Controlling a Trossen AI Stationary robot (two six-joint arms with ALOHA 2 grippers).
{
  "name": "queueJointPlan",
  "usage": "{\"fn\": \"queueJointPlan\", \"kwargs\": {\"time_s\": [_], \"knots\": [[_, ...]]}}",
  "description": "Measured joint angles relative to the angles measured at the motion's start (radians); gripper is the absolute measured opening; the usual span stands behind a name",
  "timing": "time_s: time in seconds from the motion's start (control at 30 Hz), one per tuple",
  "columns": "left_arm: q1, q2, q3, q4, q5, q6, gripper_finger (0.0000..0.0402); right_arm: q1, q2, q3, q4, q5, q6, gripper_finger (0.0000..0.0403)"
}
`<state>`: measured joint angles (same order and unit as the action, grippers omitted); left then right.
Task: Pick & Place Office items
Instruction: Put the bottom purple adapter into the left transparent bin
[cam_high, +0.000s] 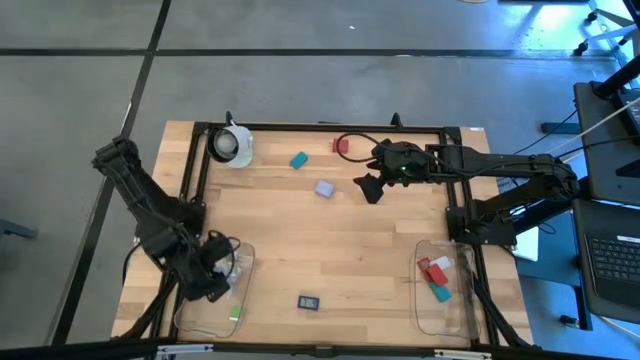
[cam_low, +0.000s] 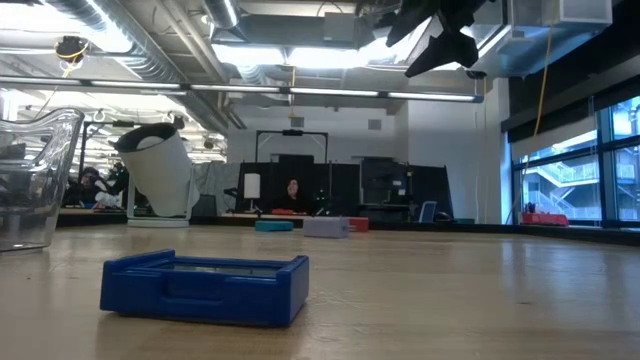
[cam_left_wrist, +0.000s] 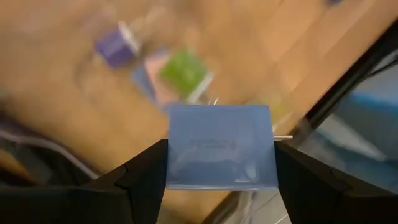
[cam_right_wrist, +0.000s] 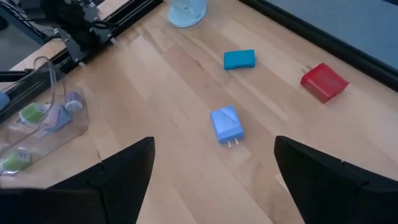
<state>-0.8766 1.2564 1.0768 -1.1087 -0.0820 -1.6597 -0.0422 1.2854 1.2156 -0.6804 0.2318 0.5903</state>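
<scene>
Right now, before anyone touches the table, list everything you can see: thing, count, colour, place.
table: one, pale wood, framed in black
loose blocks: three, far half of the table: teal block, red block, lavender block
dark blue piece: one, near edge, between the trays
left tray: one, clear, near-left corner; holds a green piece and others too small to tell
right tray: one, clear, near-right corner; holds a red piece and a teal piece
white round object: one, far-left corner
pale blue piece: one, gripped over the left tray
left arm: dark, jaws closed on the pale blue piece
right arm: dark, jaws open, raised beside the lavender block
</scene>
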Motion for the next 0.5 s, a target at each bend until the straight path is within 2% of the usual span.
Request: {"fn": "queueJointPlan", "kwargs": {"time_s": [0.1, 0.17, 0.5], "knots": [[-0.013, 0.039, -0.041, 0.047, 0.116, -0.003, 0.0251, 0.0, 0.0, 0.0, 0.0, 0.0, -0.006, 0.0333], [-0.021, 0.064, -0.048, 0.063, 0.155, -0.002, 0.0251, 0.0, 0.0, 0.0, 0.0, 0.0, -0.007, 0.0333], [-0.024, 0.222, -0.05, 0.088, 0.171, 0.09, 0.0251, 0.0, 0.0, 0.0, 0.0, -0.004, 0.005, 0.0333]]}}
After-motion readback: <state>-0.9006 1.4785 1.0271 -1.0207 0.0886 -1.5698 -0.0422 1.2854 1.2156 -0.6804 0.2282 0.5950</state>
